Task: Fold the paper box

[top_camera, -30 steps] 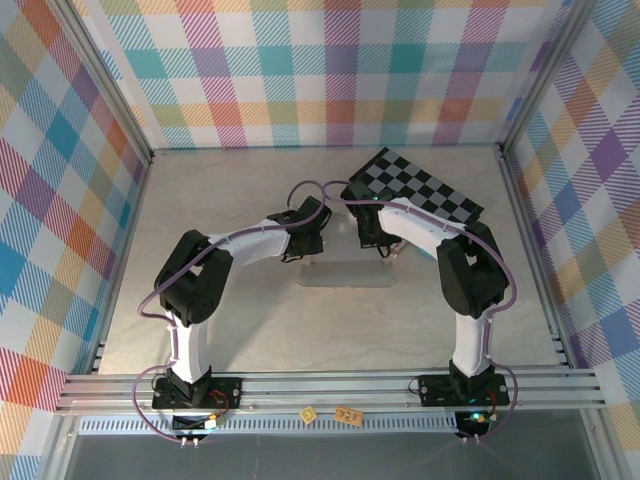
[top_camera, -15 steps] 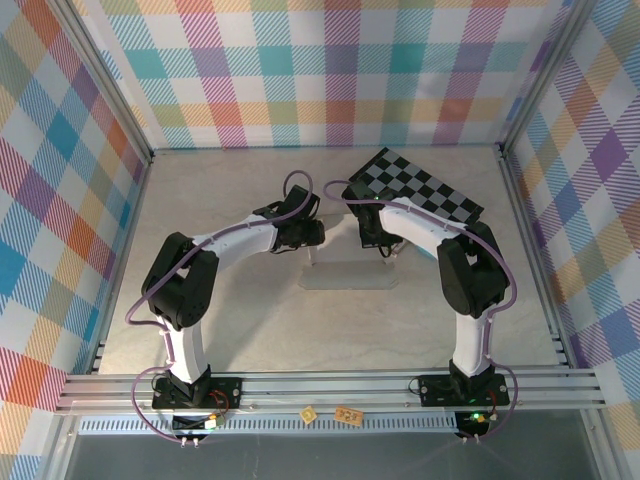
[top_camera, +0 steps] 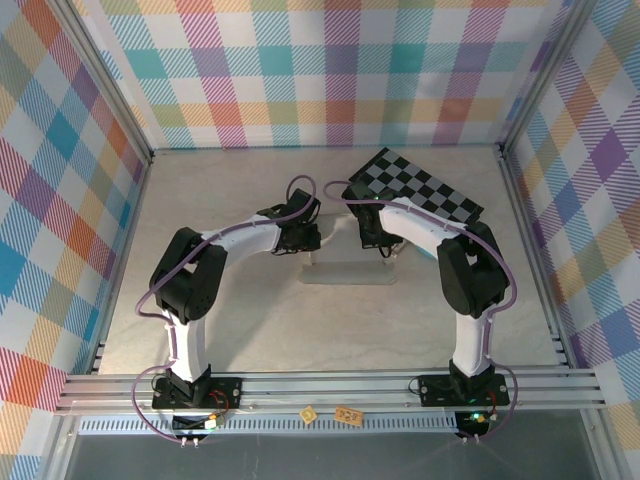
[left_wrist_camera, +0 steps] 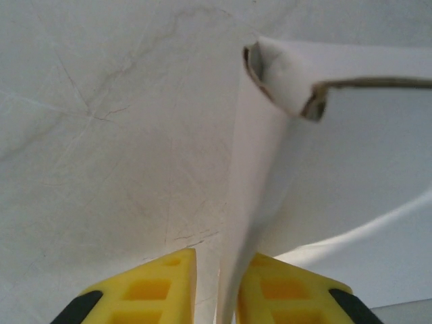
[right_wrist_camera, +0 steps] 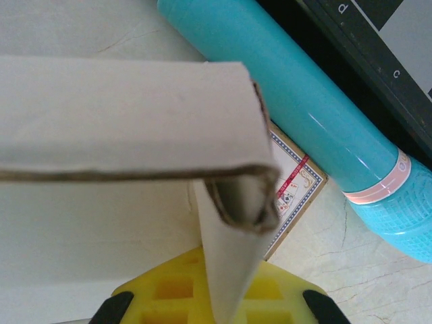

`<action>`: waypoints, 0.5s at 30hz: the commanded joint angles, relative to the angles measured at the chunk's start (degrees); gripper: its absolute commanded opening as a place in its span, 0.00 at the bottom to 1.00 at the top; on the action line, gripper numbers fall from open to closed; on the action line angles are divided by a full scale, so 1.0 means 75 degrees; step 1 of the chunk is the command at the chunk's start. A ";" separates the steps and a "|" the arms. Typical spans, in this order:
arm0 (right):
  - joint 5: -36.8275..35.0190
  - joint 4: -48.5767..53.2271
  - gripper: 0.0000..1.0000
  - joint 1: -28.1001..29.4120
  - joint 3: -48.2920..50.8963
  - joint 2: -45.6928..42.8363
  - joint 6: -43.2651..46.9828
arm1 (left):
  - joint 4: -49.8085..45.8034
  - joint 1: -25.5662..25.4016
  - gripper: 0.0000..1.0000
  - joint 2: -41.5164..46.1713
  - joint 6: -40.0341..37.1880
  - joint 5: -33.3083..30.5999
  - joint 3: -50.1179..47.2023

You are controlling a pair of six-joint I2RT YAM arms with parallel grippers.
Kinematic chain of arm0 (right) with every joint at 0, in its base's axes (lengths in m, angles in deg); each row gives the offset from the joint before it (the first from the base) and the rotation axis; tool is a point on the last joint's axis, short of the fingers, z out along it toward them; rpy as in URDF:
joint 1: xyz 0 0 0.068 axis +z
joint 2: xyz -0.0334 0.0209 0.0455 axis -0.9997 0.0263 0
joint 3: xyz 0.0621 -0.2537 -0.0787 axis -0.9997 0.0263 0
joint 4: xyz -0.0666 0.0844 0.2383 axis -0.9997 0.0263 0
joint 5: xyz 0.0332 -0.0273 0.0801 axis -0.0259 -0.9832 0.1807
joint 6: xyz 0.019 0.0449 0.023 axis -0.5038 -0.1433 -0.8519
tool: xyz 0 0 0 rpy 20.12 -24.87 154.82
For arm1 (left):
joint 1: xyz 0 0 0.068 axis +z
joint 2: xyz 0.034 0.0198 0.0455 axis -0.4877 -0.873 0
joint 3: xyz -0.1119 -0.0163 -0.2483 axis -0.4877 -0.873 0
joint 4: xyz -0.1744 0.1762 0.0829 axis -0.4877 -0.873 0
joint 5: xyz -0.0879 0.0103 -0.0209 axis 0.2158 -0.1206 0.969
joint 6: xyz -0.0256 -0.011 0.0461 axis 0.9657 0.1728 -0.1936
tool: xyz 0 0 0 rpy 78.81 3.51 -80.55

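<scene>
Paper box [top_camera: 350,270]: on desk [top_camera: 250,320], long axis running left to right. Right jaws pinch its right end wall. Left jaws straddle its left wall; cannot tell whether they grip.

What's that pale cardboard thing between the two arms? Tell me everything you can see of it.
The paper box is thin, grey-white cardboard with brownish cut edges. It is partly folded and rests on the table, with walls raised and creased at the corners. One upright flap stands between the yellow fingers of the left gripper. The right gripper is shut on another flap at the opposite end.
</scene>
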 commanded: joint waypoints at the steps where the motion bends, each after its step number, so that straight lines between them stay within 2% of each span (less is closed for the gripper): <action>1: -0.0122 0.0261 0.00 -0.0016 0.0018 -0.0179 0.0069 | -0.0086 0.0046 0.14 -0.0048 -0.0067 -0.0319 0.0138; 6: -0.0129 0.0261 0.00 -0.0024 0.0063 -0.0184 0.0050 | -0.0125 -0.0010 0.14 -0.0010 -0.0067 -0.0576 0.0196; 9: -0.0167 0.0306 0.00 -0.0016 0.0050 -0.0161 -0.0004 | -0.0484 -0.0103 0.00 -0.0069 -0.0044 -0.1049 0.0345; 15: -0.0235 0.0384 0.00 -0.0013 0.0027 -0.0125 -0.0120 | -0.1413 -0.0357 0.00 -0.0165 0.0657 -0.2308 0.0424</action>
